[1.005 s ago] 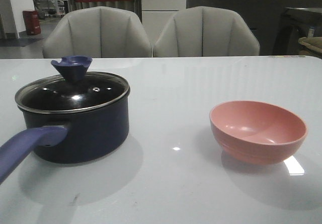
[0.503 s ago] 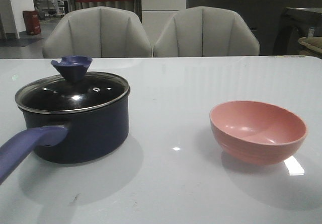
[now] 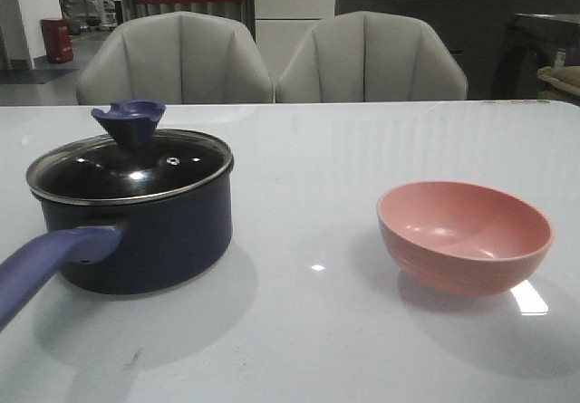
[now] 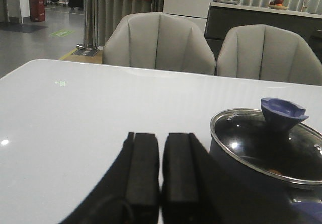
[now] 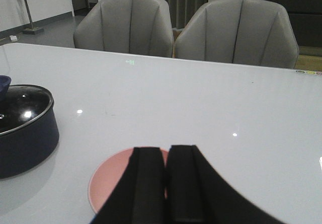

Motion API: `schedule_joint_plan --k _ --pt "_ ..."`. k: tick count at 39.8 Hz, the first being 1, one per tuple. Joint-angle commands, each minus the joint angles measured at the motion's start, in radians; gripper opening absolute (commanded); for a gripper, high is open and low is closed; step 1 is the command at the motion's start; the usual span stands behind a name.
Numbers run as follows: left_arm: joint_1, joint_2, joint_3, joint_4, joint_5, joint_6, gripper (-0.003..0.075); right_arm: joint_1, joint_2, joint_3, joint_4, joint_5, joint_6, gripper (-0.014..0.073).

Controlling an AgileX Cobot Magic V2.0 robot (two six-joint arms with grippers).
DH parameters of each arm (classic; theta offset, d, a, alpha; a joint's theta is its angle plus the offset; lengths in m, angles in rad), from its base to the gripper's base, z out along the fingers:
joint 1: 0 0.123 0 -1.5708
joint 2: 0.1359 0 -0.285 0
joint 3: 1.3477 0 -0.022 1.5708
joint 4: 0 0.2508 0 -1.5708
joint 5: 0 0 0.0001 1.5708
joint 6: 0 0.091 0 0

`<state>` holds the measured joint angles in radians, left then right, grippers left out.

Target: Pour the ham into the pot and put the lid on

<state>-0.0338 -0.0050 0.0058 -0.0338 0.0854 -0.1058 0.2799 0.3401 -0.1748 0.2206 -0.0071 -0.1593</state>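
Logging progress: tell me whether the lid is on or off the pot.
On. The lid sits flat on the pot, its metal rim seated all round, knob upward.

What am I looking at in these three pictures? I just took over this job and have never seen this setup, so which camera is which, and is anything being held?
This is a robot with two arms, each ending in a two-fingered gripper. The front view looks forward over the white table; neither arm shows in it. On the robot's left stands the pot with its long handle pointing toward the camera and the glass lid already on it. On the right sits the pink bowl; I see no ham inside it from here.

The other two pictures come from cameras on the wrists. The left gripper appears as two black fingers pressed together, near the pot. The right gripper is also shut, short of the bowl. Neither holds anything.
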Motion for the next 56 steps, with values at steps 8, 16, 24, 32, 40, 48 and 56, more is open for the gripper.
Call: schedule_joint_plan --k 8,16,24,32,40,48,56 --pt "0.002 -0.02 0.033 -0.008 -0.061 -0.014 0.0114 0.001 0.002 -0.026 0.0 -0.077 -0.009 0.0149" --pt "0.002 -0.02 0.033 -0.008 -0.061 -0.014 0.0113 0.001 0.002 -0.026 0.0 -0.077 -0.009 0.0149" --pt "0.002 -0.02 0.033 -0.008 -0.061 -0.014 0.0114 0.001 0.002 -0.026 0.0 -0.077 -0.009 0.0149" --pt "0.002 -0.02 0.033 -0.008 -0.061 -0.014 0.0113 0.001 0.002 -0.026 0.0 -0.077 -0.009 0.0149" --pt "0.002 -0.02 0.033 -0.008 -0.061 -0.014 0.0114 -0.009 -0.008 -0.002 -0.017 -0.094 -0.022 0.0149" --pt "0.002 -0.02 0.033 -0.008 -0.061 -0.014 0.0113 -0.12 -0.08 0.087 -0.14 -0.093 0.05 0.0149" --pt "0.002 -0.02 0.033 -0.008 -0.061 -0.014 0.0113 -0.165 -0.26 0.205 -0.26 -0.092 0.177 0.0149"
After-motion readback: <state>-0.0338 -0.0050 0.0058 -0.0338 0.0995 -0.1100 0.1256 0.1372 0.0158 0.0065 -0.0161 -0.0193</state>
